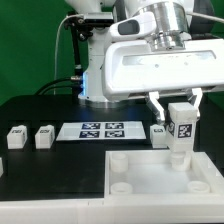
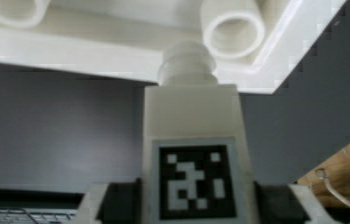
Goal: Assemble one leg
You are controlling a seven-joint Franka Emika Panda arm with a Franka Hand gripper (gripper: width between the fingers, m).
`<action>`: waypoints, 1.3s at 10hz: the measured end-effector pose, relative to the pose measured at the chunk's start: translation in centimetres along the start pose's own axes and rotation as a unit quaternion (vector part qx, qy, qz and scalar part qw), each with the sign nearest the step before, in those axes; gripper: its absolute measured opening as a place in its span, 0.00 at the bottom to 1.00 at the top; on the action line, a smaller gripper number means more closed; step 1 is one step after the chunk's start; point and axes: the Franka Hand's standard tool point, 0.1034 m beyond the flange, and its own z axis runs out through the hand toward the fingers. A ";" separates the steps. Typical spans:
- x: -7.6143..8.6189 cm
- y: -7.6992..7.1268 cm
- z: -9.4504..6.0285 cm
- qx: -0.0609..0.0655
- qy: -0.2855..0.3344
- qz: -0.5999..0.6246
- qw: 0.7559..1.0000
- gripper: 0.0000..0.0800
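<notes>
The gripper has its jaws closed partway around the leg, one finger on each side face, nothing else in its grasp. The wrist view shows the same squeeze, with the post filling the gap between the fingers. The leg is upright in the air over the far corner of the big white panel, on the exterior view's right. Its narrow peg points down at the panel near a round socket. From the wrist view the peg looks like it sits just beside that socket rather than over the hole, and there's no telling if it's touching the panel yet. So the obvious risk is that pushing down from here lands the peg on the socket's rim or the flat plastic, and the leg tilts or slips in the grip. The panel could also get shoved along the black table, since nothing visible pins it. As for the leg itself, it's a small white blocky post with square edges, a black-and-white tag on the face toward the cameras, and a stepped round stub at the lower end. Further out, one spare leg sits just behind the panel, two more sit well apart toward the exterior view's left, and the marker board lies flat between them.
</notes>
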 end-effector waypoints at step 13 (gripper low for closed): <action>-2.2 -2.7 3.7 0.011 -0.015 0.005 1.000 0.36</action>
